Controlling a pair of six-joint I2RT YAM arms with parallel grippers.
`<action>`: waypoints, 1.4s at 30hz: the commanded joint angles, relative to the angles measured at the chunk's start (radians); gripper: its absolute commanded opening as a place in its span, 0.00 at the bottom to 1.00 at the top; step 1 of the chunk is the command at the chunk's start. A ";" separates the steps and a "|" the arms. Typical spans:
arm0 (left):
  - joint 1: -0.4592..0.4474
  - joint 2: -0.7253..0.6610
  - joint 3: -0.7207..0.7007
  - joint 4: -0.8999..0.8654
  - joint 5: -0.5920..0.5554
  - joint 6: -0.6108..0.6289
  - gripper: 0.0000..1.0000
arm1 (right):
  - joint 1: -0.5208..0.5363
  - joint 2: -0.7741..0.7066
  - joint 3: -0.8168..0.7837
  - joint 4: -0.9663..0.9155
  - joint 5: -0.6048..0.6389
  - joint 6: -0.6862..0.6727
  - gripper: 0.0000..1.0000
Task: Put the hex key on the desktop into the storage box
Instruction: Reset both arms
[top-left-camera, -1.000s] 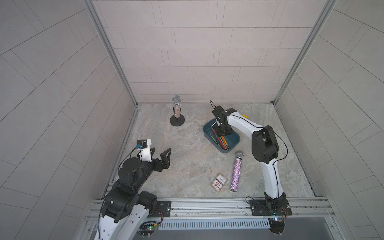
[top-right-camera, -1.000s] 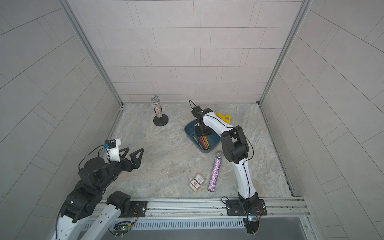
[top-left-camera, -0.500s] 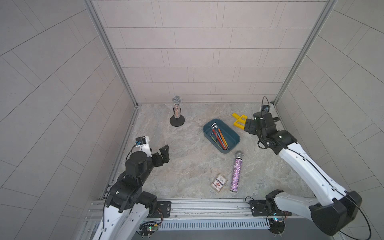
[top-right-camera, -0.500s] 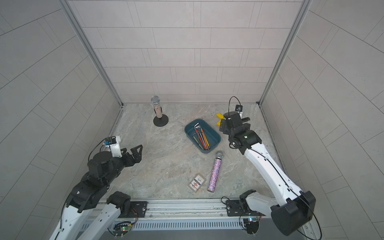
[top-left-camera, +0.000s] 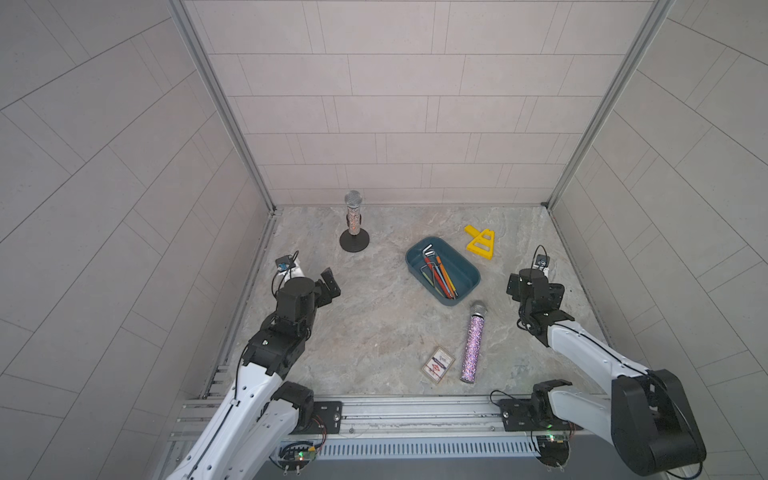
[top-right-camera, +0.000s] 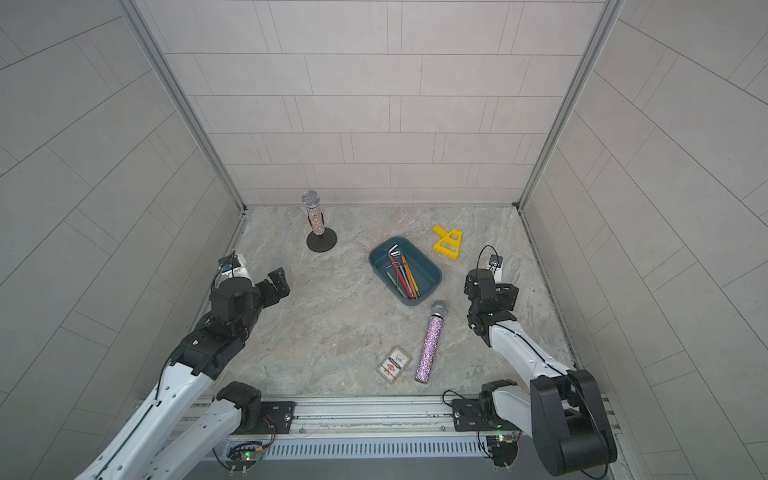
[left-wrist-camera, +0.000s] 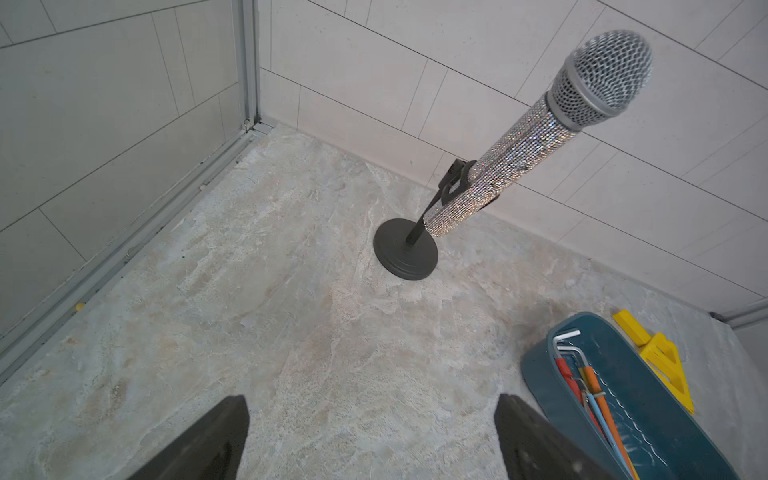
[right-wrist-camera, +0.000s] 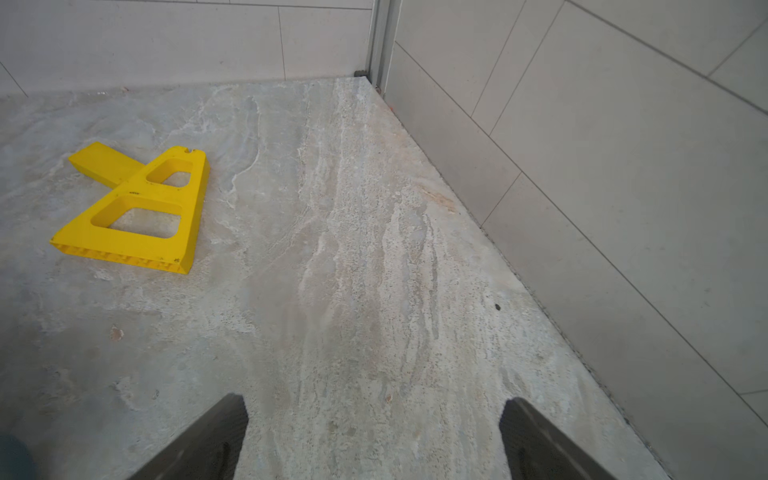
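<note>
My left gripper hung open over the desktop with nothing between its fingers; its wrist view caught only the two dark fingertips, the rest cut off. Ahead of it a glittery mic stood upright in a black round stand near the back wall. Further right, near the front rail, a small card lay flat, its print too small to read. The hex keys lay together inside the box, between my two grippers, well apart from both and nearer the right one. They overlapped, so I could not count them; red, orange and bare metal showed. Their long axes ran along the box's length, from its far-left end toward its near-right end, with the bent short arms at the far end. In the left wrist view the box was cut off at the frame edge. A purple mic lay just beside the box's near end, head toward it. A yellow frame lay flat just beyond the box's far-right side. My right gripper was spread wide and empty, facing the far right corner, the box off to its left; in both top views the wrist only partly hid its fingers.
</note>
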 joint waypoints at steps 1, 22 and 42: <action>-0.002 0.042 -0.037 0.189 -0.100 0.102 1.00 | -0.010 0.101 0.000 0.301 -0.058 -0.099 1.00; 0.153 0.537 -0.410 1.138 -0.107 0.538 1.00 | -0.025 0.395 -0.218 1.001 -0.085 -0.196 1.00; 0.275 0.852 -0.232 1.135 -0.014 0.399 1.00 | -0.025 0.399 -0.202 0.985 -0.085 -0.202 1.00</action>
